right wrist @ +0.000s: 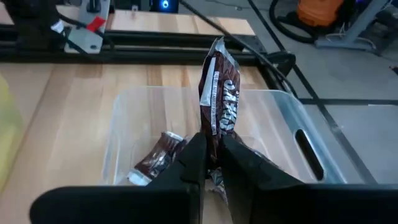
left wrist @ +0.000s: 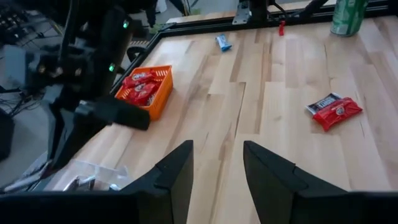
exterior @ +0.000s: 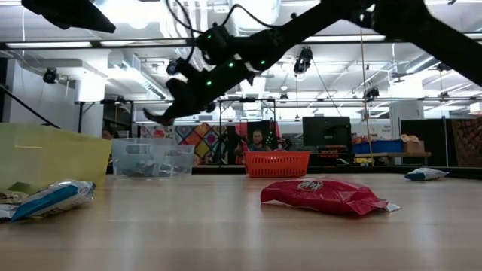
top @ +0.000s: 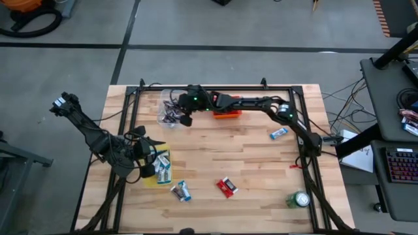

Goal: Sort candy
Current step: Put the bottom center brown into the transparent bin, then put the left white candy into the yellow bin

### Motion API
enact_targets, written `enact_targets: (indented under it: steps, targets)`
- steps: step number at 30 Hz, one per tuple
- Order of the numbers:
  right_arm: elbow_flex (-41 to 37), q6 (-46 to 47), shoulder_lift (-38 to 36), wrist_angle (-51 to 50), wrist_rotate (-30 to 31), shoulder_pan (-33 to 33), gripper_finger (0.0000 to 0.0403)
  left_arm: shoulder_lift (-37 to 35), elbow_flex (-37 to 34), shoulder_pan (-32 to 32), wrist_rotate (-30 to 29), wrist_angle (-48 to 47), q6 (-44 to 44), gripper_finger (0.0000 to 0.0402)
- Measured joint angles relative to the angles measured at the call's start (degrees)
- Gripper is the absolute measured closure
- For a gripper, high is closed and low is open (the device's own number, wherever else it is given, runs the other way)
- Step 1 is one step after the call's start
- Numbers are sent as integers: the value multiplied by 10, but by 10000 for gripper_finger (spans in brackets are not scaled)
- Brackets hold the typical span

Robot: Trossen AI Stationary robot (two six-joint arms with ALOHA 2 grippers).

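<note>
My right gripper [right wrist: 212, 157] reaches from the table's right side over the clear bin [right wrist: 273, 118] at the far left and is shut on a dark brown candy [right wrist: 219, 87]. More dark candy [right wrist: 160, 158] lies in that bin. My left gripper [left wrist: 214, 171] hangs open beside the yellow bin [top: 161, 175], which holds blue-and-white candy, with nothing between its fingers. On the table lie a red candy [top: 226, 187], a blue-and-white candy [top: 181, 190] and a blue candy [top: 279, 133]. The orange basket [top: 227, 113] holds red candy. My right gripper pinches the dark brown candy by its near end [right wrist: 214, 138] between the two fingers. The fingers come slanting down from the table's right and lie along the wrapper. The rest of the wrapper sticks out past the fingertips, lifted clear above the clear bin.
A green can [top: 300, 199] stands at the near right corner. A black frame [top: 215, 88] runs round the table's edges. Bare wood lies in the middle between the bins and the loose candy.
</note>
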Motion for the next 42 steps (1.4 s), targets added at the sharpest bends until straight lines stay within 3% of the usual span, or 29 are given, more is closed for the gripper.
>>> enact_targets:
  steps: [7, 17, 22, 36, 42]
  targets:
    - [82, 18, 55, -48, -1, 0, 358, 6, 0, 0, 0, 0, -13, 278]
    - [85, 39, 54, -75, -15, 0, 241, 8, 0, 0, 2, 0, -35, 278]
    - [85, 39, 25, -147, -15, 4, 208, 12, 0, 0, 24, 1, -53, 278]
    - [68, 35, -94, -449, -47, 86, 213, 90, 0, 0, 64, 50, -83, 278]
    - [-2, 62, -161, -474, -46, 139, 211, 149, 24, 0, 172, 61, -79, 278]
